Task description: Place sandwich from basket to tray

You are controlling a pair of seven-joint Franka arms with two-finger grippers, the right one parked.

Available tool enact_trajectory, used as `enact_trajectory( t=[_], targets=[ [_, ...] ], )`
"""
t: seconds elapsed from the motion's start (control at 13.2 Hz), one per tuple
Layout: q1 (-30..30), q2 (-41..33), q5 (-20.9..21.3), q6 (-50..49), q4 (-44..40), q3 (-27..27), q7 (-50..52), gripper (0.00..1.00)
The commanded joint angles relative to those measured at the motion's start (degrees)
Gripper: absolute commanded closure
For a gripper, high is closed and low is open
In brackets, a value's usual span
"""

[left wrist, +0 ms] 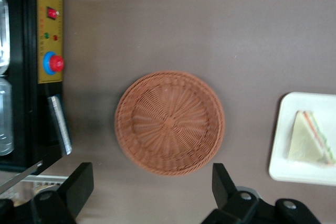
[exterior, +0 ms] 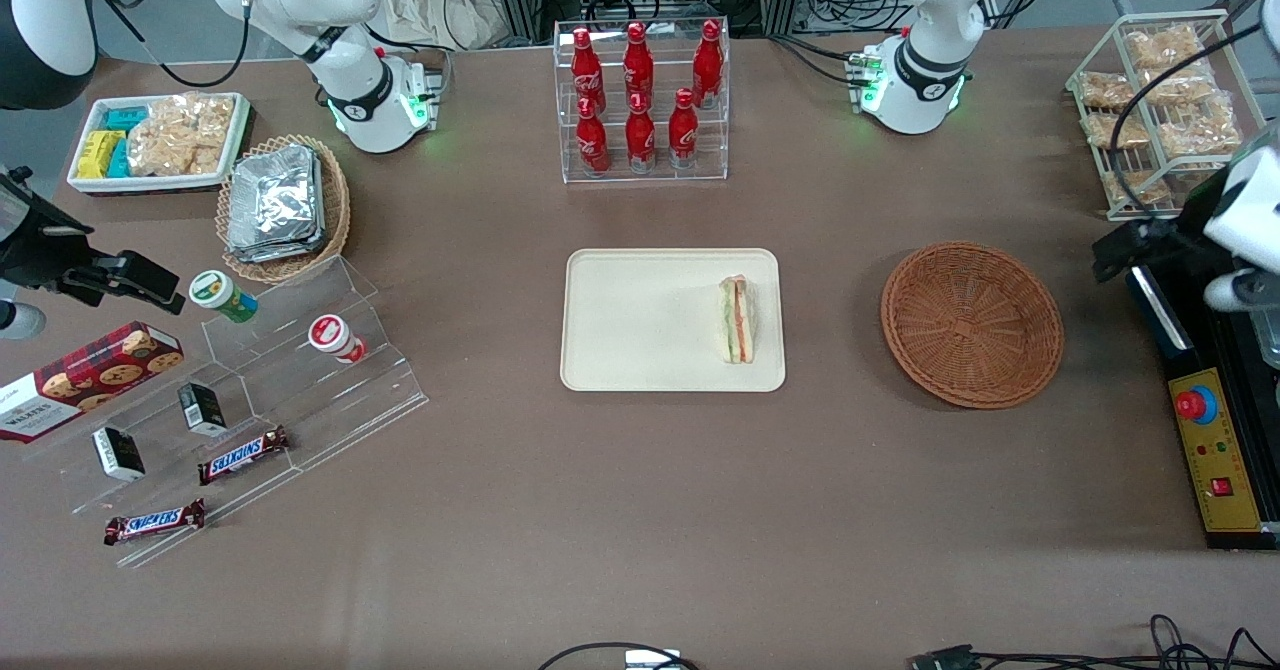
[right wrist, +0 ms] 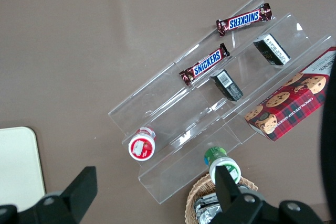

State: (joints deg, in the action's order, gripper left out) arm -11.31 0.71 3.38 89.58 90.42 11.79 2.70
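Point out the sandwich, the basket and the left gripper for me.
sandwich [exterior: 737, 320], front view, its top face.
basket [left wrist: 169, 123], left wrist view, its woven floor.
gripper [left wrist: 152, 190], left wrist view, open above the table, midway between fingertips.

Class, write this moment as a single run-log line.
sandwich: on tray | basket: empty | hand: open, above the table beside basket, holding nothing

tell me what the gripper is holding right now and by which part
Nothing. The gripper is open and empty, hanging above the empty reddish-brown basket. The sandwich lies on the tray, untouched.
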Motion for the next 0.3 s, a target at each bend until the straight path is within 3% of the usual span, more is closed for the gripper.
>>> enact_trajectory(
  t=[0.0, 0.23],
  targets=[
    [4.01, -5.97, -0.83, -1.5, 4.59, -4.22, -2.26, 0.0],
    [4.19, -7.21, -3.46, -2.38, 5.12, -4.23, -2.08, 0.0]
  ],
)
